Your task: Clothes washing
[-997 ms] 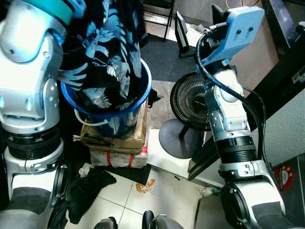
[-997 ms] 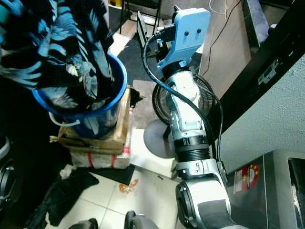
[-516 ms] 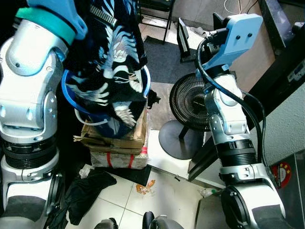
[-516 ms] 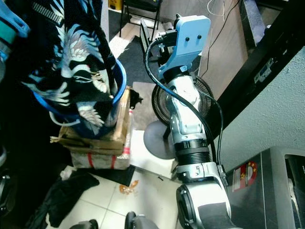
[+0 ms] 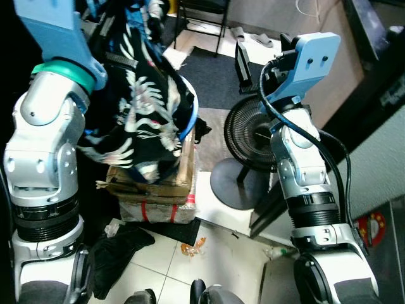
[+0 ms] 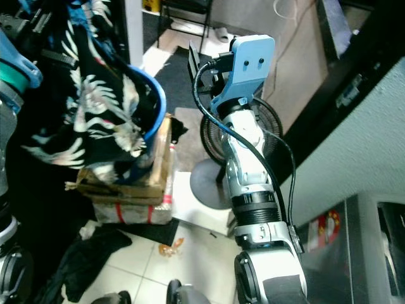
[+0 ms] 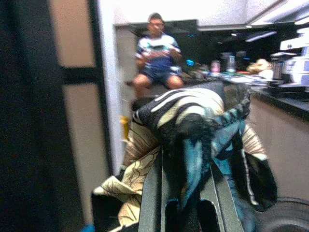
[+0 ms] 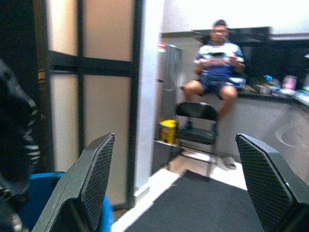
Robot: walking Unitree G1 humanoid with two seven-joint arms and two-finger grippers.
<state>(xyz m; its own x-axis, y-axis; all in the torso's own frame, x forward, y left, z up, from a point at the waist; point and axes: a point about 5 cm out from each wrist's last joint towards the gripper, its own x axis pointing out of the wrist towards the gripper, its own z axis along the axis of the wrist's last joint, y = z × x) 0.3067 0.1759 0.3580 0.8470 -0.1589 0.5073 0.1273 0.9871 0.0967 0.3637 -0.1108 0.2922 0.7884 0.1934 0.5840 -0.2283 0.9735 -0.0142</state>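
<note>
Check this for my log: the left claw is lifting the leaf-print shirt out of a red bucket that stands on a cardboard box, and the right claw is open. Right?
Not quite: the bucket is blue, not red, as the left eye view shows. The rest holds: the left claw is shut on the leaf-print shirt over the cardboard box, and the right claw is open.

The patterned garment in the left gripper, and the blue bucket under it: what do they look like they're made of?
Garment: thin woven cloth, probably, matte; it drapes in soft folds from the left gripper. Bucket: likely plastic; smooth, glossy blue rim holding its round shape.
</note>
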